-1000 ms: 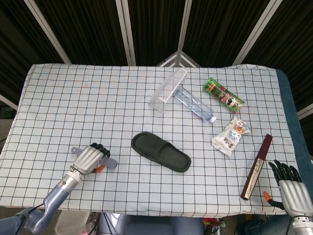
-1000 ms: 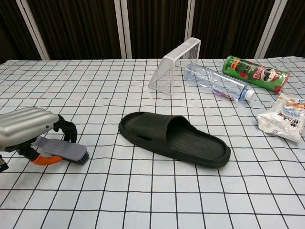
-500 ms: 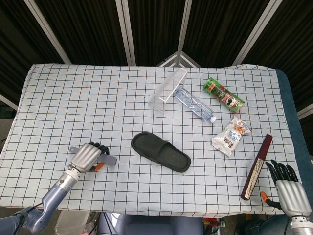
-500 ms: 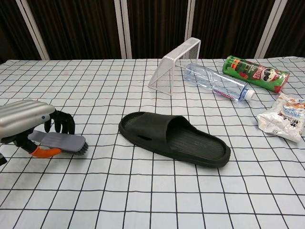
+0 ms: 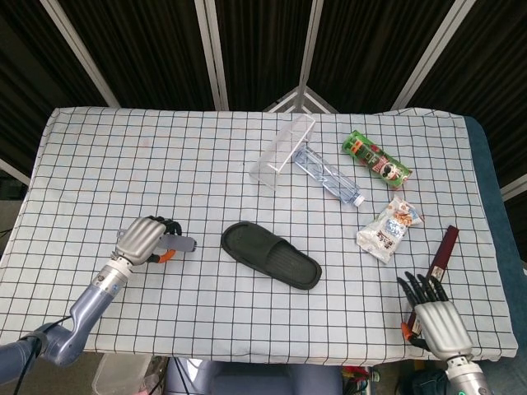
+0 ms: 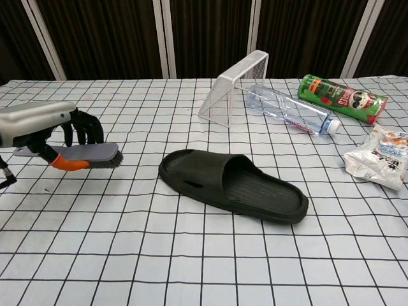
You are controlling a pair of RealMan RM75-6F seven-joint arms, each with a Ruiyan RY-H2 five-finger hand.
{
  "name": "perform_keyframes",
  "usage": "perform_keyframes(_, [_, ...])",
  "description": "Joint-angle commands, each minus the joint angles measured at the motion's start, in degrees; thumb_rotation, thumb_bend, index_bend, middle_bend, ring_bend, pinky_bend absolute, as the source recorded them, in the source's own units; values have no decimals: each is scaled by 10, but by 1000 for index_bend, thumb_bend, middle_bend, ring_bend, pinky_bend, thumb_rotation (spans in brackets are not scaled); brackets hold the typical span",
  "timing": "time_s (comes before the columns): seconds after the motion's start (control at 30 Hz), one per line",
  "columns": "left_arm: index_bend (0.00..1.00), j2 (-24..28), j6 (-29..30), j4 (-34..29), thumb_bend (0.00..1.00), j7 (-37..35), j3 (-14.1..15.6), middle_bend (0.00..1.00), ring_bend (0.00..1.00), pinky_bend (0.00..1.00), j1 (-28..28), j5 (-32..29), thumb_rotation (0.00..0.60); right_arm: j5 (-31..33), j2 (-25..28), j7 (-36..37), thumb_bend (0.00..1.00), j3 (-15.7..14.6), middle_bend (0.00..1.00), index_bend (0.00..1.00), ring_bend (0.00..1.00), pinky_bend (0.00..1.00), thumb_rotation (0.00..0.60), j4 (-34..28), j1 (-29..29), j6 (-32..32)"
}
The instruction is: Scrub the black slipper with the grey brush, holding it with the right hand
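The black slipper (image 5: pixel 270 254) (image 6: pixel 233 184) lies flat at the table's middle, its toe end pointing left. My left hand (image 5: pixel 143 240) (image 6: pixel 39 125) grips the grey brush (image 5: pixel 173 244) (image 6: pixel 86 155). The brush hangs above the cloth, well left of the slipper, with its bristles turned towards the slipper. My right hand (image 5: pixel 434 318) shows only in the head view. It hovers at the table's front right edge, fingers spread and holding nothing, far from the slipper.
A clear plastic stand (image 5: pixel 284 150), a water bottle (image 5: pixel 328 175), a green crisps tube (image 5: pixel 376 160) and a snack bag (image 5: pixel 389 228) lie behind and right of the slipper. A dark red stick (image 5: pixel 433 271) lies just beyond my right hand.
My left hand lifted the brush off the cloth, up and further back on the table. My right hand moved left from the front right corner, towards the red stick.
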Motion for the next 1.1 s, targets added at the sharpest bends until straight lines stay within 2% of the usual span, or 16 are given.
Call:
perform_keyframes(0.03, [539,8,-27,8,678,-12,-17,572,397,435,-26,-13,600,21,-35,-51,470,11,0,0,0,0,524,-13,32,-46])
perform_keyframes(0.2, [538,12,-45,5,678,-16,-32,571,397,435,-52,-19,600,45,-80,-115,509,24,0,0,0,0,524,-18,66,-89])
perform_keyframes(0.43, [536,2,-73,4,678,-7,-46,569,396,434,-86,-40,600,65,-131,-167,521,31,0,0,0,0,524,-23,101,-123])
perform_keyframes(0.73, [534,-18,-103,11,678,3,-62,567,396,431,-125,-74,600,97,-177,-193,523,46,0,0,0,0,524,-20,137,-147])
perform_keyframes(1.1, [527,-38,-126,31,682,8,-65,565,396,423,-157,-99,600,145,-209,-214,524,53,0,0,0,0,524,-17,169,-163])
